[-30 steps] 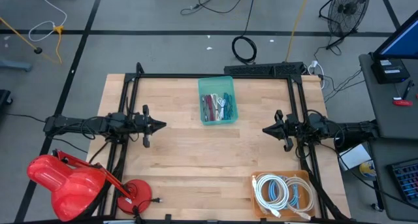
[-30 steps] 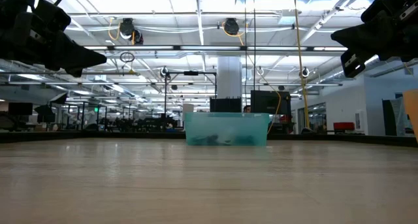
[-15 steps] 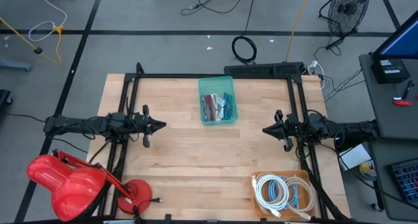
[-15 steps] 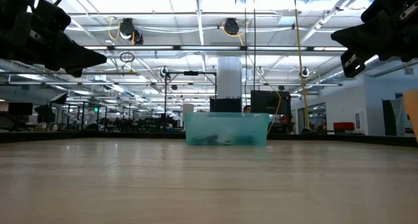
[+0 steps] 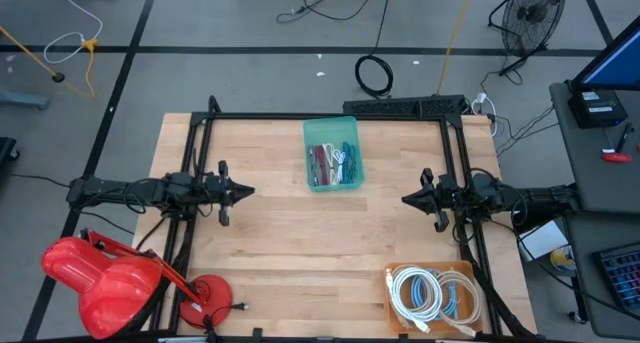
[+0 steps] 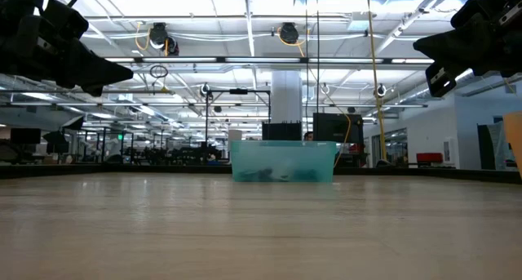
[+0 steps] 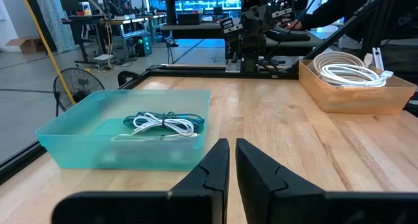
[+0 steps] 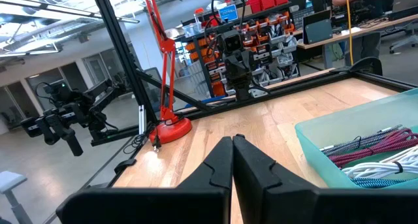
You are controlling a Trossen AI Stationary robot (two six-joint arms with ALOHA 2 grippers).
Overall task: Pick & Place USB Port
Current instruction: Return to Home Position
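Left gripper at 9 o'clock, right gripper at 3, both closed empty; cables sit binned at 12 and 5.

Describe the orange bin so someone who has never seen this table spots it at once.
On the wooden table, look at the corner on the right arm's side, along the edge farthest from the teal bin. The orange bin sits there; unlike the teal one's mixed coloured cables, it holds big white cable coils and one light blue coil.
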